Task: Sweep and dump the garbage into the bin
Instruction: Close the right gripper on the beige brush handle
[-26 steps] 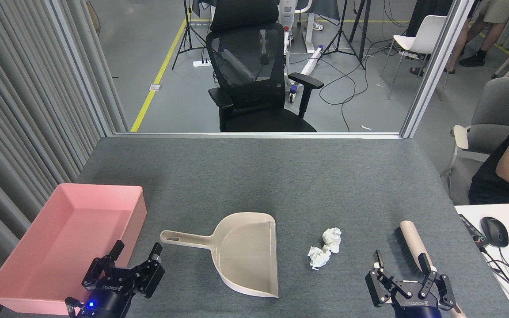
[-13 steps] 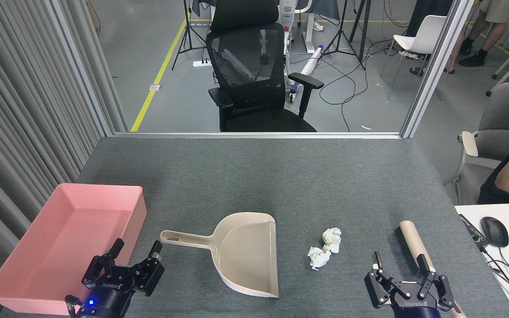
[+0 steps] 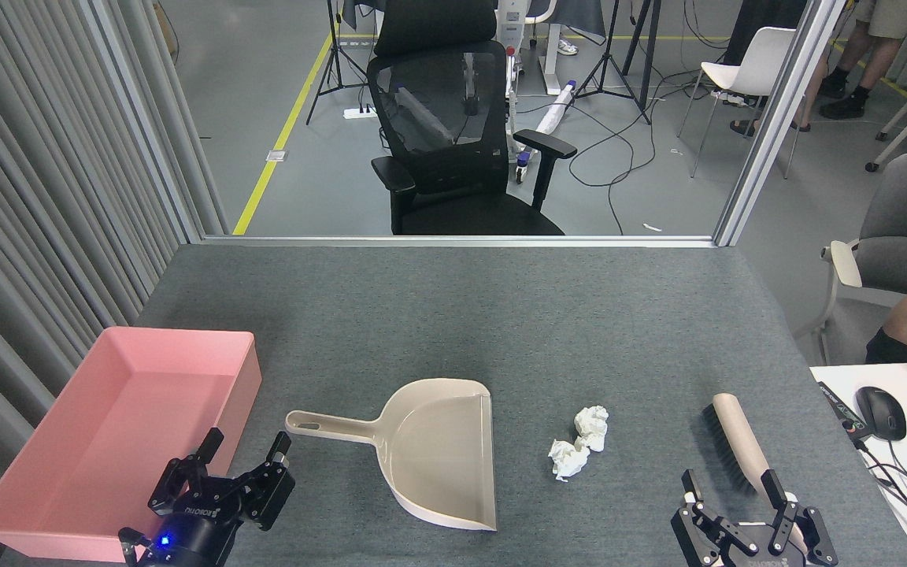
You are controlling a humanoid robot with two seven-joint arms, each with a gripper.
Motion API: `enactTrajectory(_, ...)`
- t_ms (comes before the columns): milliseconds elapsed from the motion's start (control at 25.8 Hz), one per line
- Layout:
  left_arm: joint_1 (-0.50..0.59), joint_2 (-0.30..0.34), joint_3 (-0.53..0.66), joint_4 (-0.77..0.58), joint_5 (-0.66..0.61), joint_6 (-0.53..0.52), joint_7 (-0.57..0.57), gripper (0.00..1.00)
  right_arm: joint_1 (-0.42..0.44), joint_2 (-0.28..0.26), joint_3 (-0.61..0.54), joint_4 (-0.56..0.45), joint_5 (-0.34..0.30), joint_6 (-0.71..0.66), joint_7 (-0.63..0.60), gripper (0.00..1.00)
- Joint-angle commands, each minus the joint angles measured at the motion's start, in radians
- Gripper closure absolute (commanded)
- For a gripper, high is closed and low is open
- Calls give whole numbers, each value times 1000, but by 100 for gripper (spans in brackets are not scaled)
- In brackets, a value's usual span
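Nothing is grasped yet, so this looks like the tool-pickup step: at the left the empty pink bin [image 3: 119, 429] sits beside my left gripper [image 3: 243, 458], whose jaws stand open and empty just short of the beige dustpan [image 3: 430, 449] handle, which it likely must close on next. Right of the dustpan's open mouth lie the two crumpled tissue wads [image 3: 579, 442], touching each other and well apart from both grippers. Farthest right, my right gripper [image 3: 731, 494] hangs open over the brush [image 3: 737, 449] handle.
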Motion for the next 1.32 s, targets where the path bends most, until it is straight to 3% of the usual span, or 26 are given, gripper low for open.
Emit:
enactTrajectory(0, 0, -1, 0, 4, 0, 0, 0, 1, 18, -18, -44, 1, 0, -16, -3, 1)
enactTrajectory(387, 3, -8, -3, 14, 0, -7, 0, 1, 61, -32, -211, 21, 1, -118, -2, 1)
enactTrajectory(697, 6, -10, -5, 16, 0, -9, 2, 1, 61, -58, -213, 111, 3, -119, -3, 1)
enactTrajectory(1278, 5, -13, -5, 27, 0, -9, 2, 1, 46, -77, -213, 165, 6, -118, -11, 1)
